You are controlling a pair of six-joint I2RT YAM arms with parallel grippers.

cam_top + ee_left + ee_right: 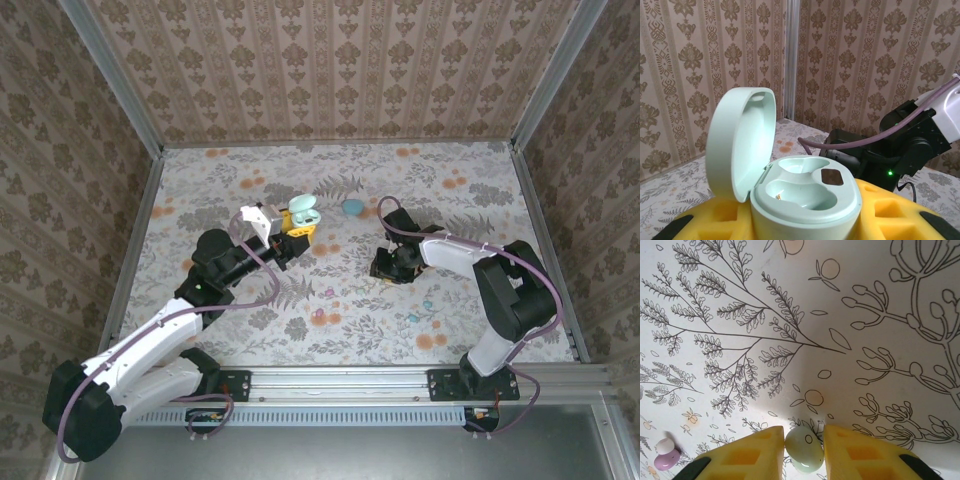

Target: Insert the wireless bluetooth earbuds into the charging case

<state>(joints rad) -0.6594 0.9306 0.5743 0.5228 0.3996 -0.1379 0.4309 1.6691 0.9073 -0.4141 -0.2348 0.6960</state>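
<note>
My left gripper [292, 229] is shut on a mint-green charging case [303, 211], held up above the cloth left of centre. In the left wrist view the case [805, 195] sits upright between the yellow fingers [890, 210], its lid [740, 140] swung open to the left and both wells bare. My right gripper [392, 266] is down at the cloth right of centre. In the right wrist view its yellow fingers [752, 452] stand either side of a pale cyan earbud [805, 452]. A pink earbud [666, 455] lies on the cloth at the lower left.
A closed cyan pebble-shaped case [353, 208] lies to the right of the held case. Loose buds rest on the flowered cloth near the front: pink ones [322, 314] and cyan ones [413, 316]. Patterned walls and metal posts enclose the table. The right arm [900, 145] stands to the right of the held case.
</note>
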